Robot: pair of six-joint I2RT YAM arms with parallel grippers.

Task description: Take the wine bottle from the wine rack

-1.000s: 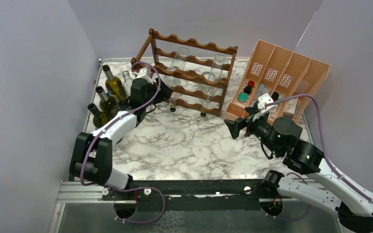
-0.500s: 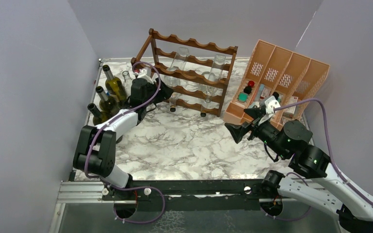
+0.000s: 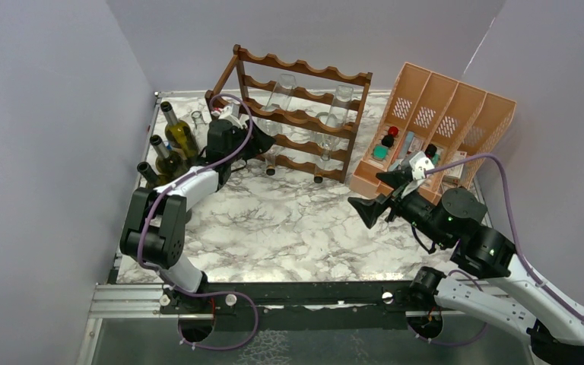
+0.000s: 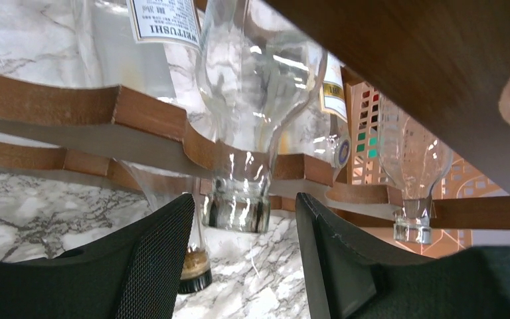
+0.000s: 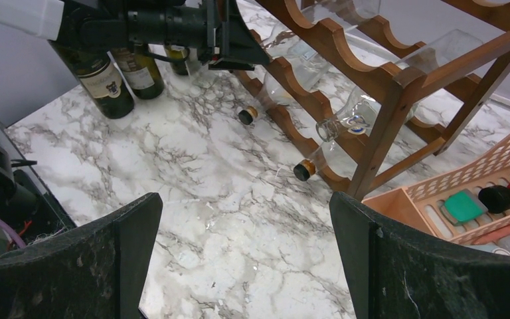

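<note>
Left hand [image 4: 242,199] pushed up against the lower left front of the wine rack [image 4: 73,109], released rather than clenched: black fingers [image 4: 153,259] set on either side of the neck of the wine bottle [image 4: 259,80], with a sliver of gap showing on each side and no firm contact to be seen. Bottle cradled in a scallop of the rack's front rail, neck poking out past that rail and tipped downward, mouth level with the fingertips. Clear glass, see-through, rounded shoulders narrowing to a short neck with a thick lip, marble pattern showing through the body. More clear bottles [image 4: 412,159] in the rack beside it, one two scallops to the right, another with a white label behind and to the left; a dark-capped neck [image 4: 196,276] lower down, under the rail. Right hand [image 5: 244,199] out in front of the rack's right end, well apart from it, above the desk [image 3: 289,228], fingers spread wide with nothing between. Green bottles [image 3: 171,148] upright on the desk left of the rack; orange organiser [image 3: 441,122] to the rack's right.
</note>
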